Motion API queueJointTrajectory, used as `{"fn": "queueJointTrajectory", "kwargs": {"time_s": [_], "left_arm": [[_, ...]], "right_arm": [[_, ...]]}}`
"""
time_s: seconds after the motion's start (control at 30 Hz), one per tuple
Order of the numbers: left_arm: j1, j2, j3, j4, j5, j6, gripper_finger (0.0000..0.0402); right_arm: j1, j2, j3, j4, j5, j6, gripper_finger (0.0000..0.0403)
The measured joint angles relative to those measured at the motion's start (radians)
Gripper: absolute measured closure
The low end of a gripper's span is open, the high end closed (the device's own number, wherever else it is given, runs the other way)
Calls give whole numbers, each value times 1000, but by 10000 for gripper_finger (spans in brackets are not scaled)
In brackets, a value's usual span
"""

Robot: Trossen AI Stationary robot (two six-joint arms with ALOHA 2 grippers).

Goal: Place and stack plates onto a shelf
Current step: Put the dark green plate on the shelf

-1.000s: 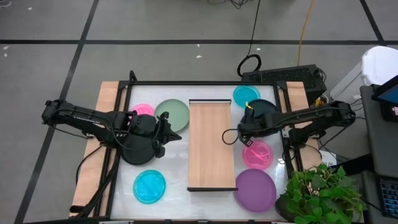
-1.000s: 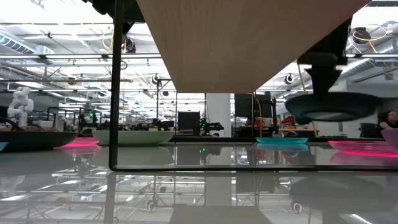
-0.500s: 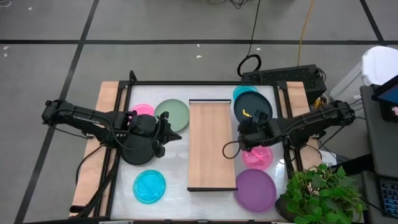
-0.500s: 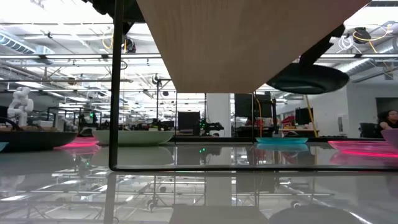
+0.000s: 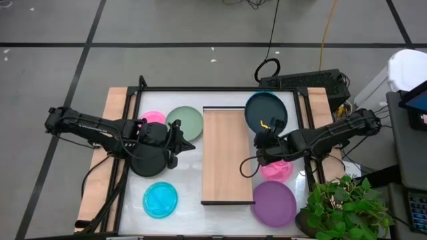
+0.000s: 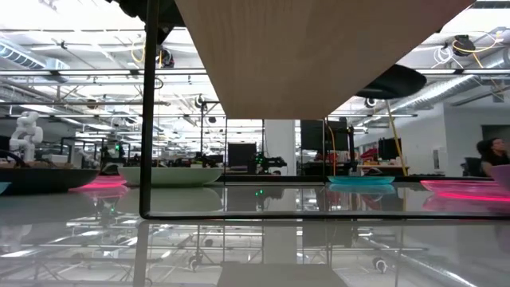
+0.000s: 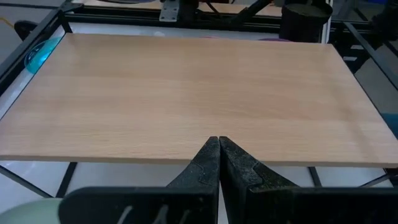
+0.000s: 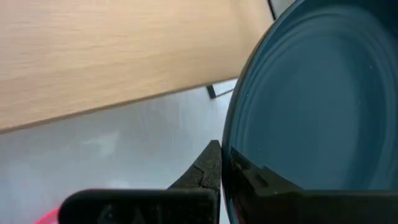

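Note:
My right gripper (image 5: 267, 127) (image 8: 222, 165) is shut on a dark teal-black plate (image 5: 265, 111) that hangs in the air off the shelf's far right side; the low view shows the plate (image 6: 390, 82) tilted, about level with the board. The shelf (image 5: 227, 155) is a long light-wood board in the table's middle. My left gripper (image 5: 190, 144) (image 7: 219, 144) is shut and empty at the shelf's left edge, above a black plate (image 5: 145, 162). Pink (image 5: 153, 118), sage-green (image 5: 185, 121) and cyan (image 5: 160, 199) plates lie on the left, pink (image 5: 277, 169) and purple (image 5: 274, 203) ones on the right. My right gripper pinches the dark plate's rim (image 8: 227, 146) on the plate's near side between its two fingers (image 8: 208, 167), one on each face. The fingers reach in from the table's near right. The plate is lifted clear and tilted, stretching away from the gripper toward the far edge.
A cyan plate (image 6: 360, 180) lies on the table under the held one. The shelf's thin dark frame (image 6: 148, 112) stands at its end. A dark rail frame (image 5: 200, 89) borders the table. A potted plant (image 5: 343, 203) stands at the near right corner.
My right gripper has raised the dark plate from just above the table to about shelf height. The plate has tipped from level to tilted and shifted a little toward the far edge and the shelf, now covering the cyan plate from above.

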Motion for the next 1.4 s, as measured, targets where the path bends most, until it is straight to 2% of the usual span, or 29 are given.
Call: {"fn": "queueJointTrajectory", "kwargs": {"time_s": [0.53,0.7,0.8,1.13,1.4], "left_arm": [[-109,70,0,31,-94,-35,398],[-133,69,0,31,-125,-77,398],[-153,69,0,31,-148,-98,398],[-210,69,0,28,-176,-163,398],[-249,69,0,27,-216,-178,398]], "right_arm": [[2,6,7,435,13,-514,403],[2,31,7,544,-77,-670,403],[-3,61,7,579,-118,-759,403],[-7,173,7,606,-116,-984,403],[-24,182,7,622,-116,-1013,403]]}}
